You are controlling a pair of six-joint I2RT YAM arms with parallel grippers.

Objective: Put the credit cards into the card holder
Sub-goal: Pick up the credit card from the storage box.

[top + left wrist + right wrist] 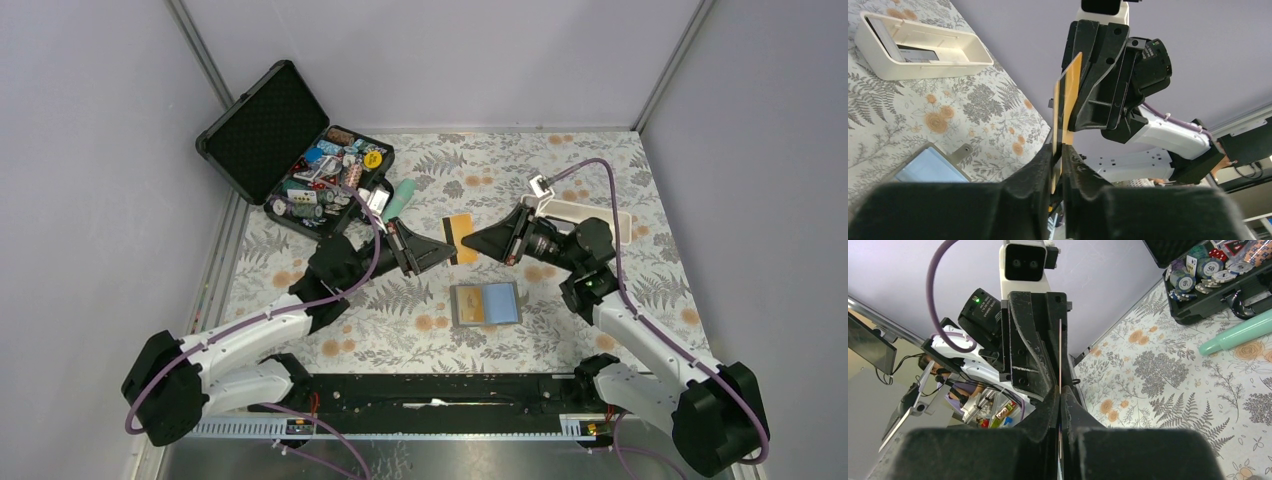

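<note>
An orange-yellow credit card [461, 235] is held upright above the middle of the table, pinched from both sides. My left gripper [452, 251] is shut on its left edge and my right gripper [470, 243] is shut on its right edge. In the left wrist view the card [1067, 95] rises from my left gripper [1058, 150] into the right one. In the right wrist view it [1060, 355] shows edge-on in my right gripper [1060, 395]. The grey-brown card holder [457, 304] lies open on the table just in front, with a blue card [500, 303] in it. The holder also shows in the left wrist view [960, 152].
An open black hard case [262, 128] with poker chips stands at the back left. A mint-green tube [398, 198] lies beside it. A white oblong tray [590, 213] sits behind the right arm and shows in the left wrist view [923, 67]. The table has a floral cloth.
</note>
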